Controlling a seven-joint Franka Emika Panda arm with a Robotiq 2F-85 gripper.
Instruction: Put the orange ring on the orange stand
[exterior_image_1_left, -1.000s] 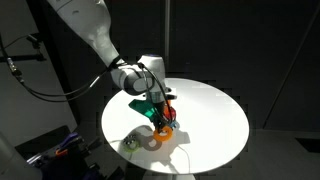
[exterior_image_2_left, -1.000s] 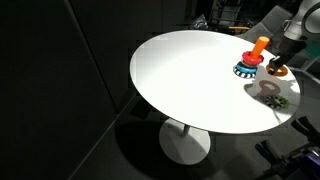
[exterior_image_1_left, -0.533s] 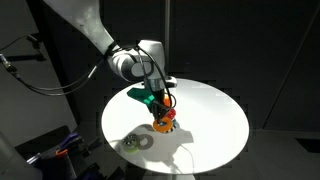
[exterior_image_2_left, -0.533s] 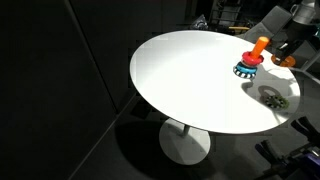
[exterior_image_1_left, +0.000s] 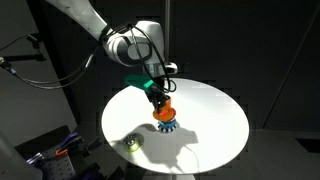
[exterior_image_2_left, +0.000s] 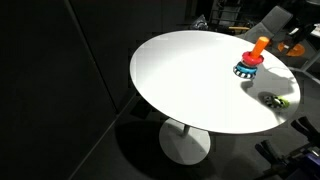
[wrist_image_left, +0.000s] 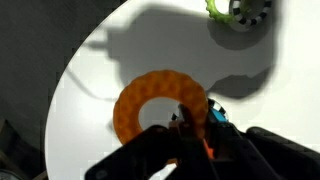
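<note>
The tool (wrist_image_left: 197, 120) is closed narrowly on the orange ring (wrist_image_left: 140, 105). Its dark fingers (wrist_image_left: 183, 128) grip the band on the side nearest the camera. In the wrist view the ring is a plain doughnut shape, yellow-orange, with a round centre hole. White surface shows through the hole, and finer texture is too blurred to tell.

In an exterior view the orange ring (exterior_image_2_left: 296, 47) hangs in the tool at the frame edge. It is clear of the surface (exterior_image_2_left: 190, 80) and beside the orange stand (exterior_image_2_left: 260, 46), not over it and not touching it.

The orange stand is a short, upright peg with a rounded top. Two rings sit around its foot:
- a red ring (exterior_image_2_left: 250, 62), uppermost;
- a blue toothed ring (exterior_image_2_left: 245, 71), below it, with a notched outer edge.

The surface is a round white tabletop, smooth and matte, on a single centre pedestal (exterior_image_2_left: 183, 140).

A small pale greenish object (exterior_image_2_left: 276, 99) with dark specks lies on the surface near the rim, apart from the stand. The wrist view shows it at the top edge (wrist_image_left: 238, 10), with a bright green curved band against a speckled part.

In an exterior view the white arm (exterior_image_1_left: 100, 30) reaches down from the upper left. The tool (exterior_image_1_left: 160, 95) sits above the stand (exterior_image_1_left: 165, 118), and the greenish object (exterior_image_1_left: 131, 143) lies near the rim of the surface.
</note>
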